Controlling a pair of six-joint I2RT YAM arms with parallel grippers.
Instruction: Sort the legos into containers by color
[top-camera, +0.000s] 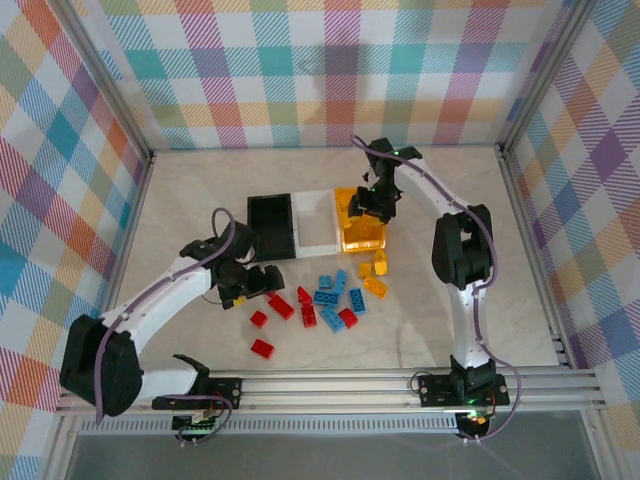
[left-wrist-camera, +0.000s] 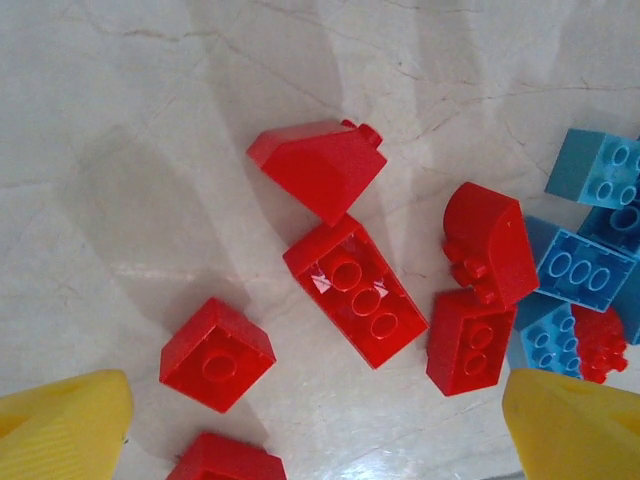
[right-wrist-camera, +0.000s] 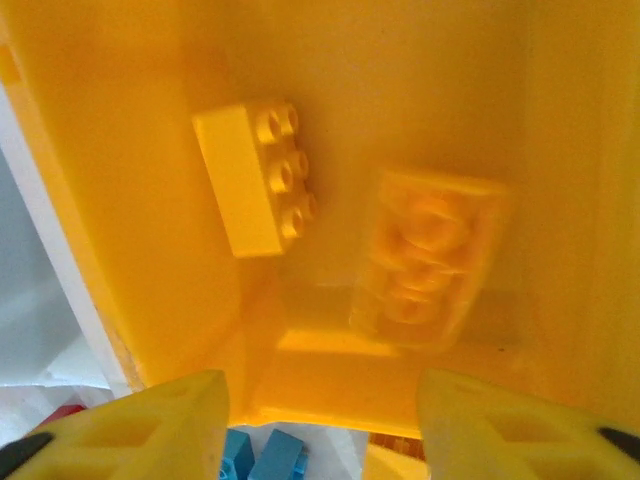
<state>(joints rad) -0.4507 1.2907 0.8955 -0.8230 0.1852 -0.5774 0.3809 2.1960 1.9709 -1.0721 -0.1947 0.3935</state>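
While the right pincer (top-camera: 376, 205) hangs spread and empty over the orange bin (top-camera: 362, 242), where two yellow bricks (right-wrist-camera: 255, 180) lie, one on its side, one with hollow underside up, the left pincer (left-wrist-camera: 318, 430) hovers spread over the red bricks (top-camera: 280, 306) on the surface (top-camera: 200, 190), holding nothing. Step, I'd say: a yellow drop is done on the right and a red pick is starting on the left. Likeliest target is the long red brick (left-wrist-camera: 355, 292), hollow underside up, long axis running upper left to lower right in the wrist view, skewed to the finger line. Next move calls for a wrist turn to close across its short width, then straight down, clear of close red neighbours. Black bin (top-camera: 271, 225) and white bin (top-camera: 315, 222) look empty; which takes red, can't tell. Loose yellows (top-camera: 378, 266) and blue bricks (top-camera: 330, 295) wait near the orange bin.
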